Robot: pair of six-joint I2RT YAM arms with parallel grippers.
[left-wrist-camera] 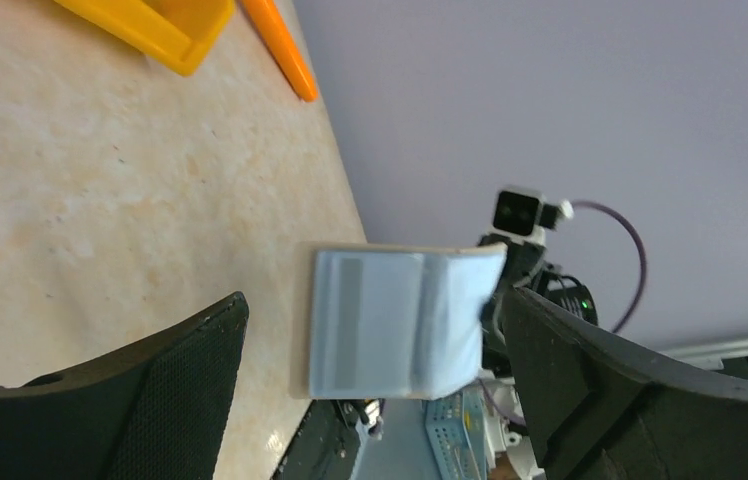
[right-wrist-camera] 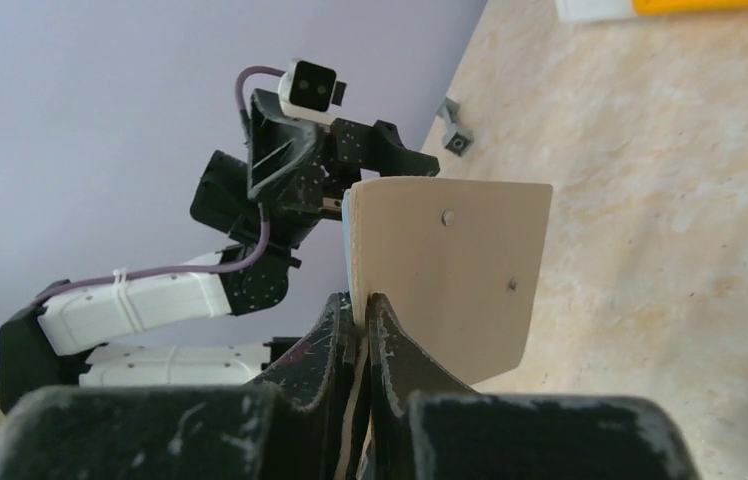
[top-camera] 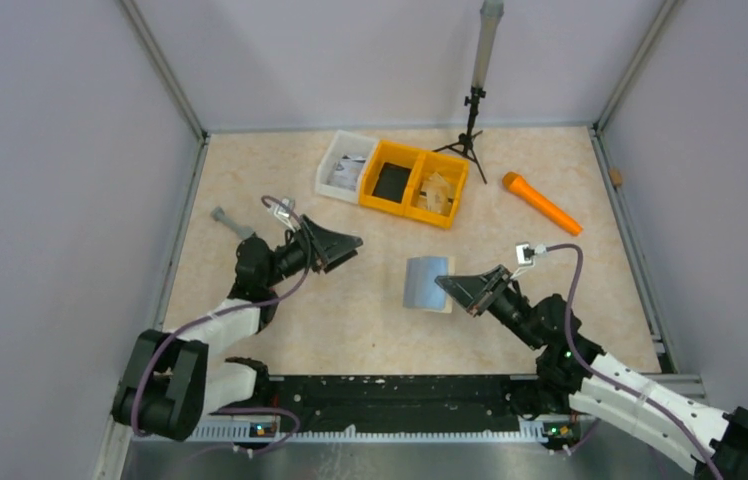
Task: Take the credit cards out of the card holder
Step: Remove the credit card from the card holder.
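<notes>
Silvery-blue, tan-backed flat card holder [top-camera: 425,283], edge pinched in right gripper [right-wrist-camera: 361,308] jaws, left gripper [top-camera: 343,248] jaws spread

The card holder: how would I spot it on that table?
Start at the beige table and look near its middle, a little nearer the arms than the yellow bins. There the right gripper pinches the edge of the card holder, a thin flat rectangle. Unlike the bins, it is silvery blue-grey on one face and tan on the other.
</notes>
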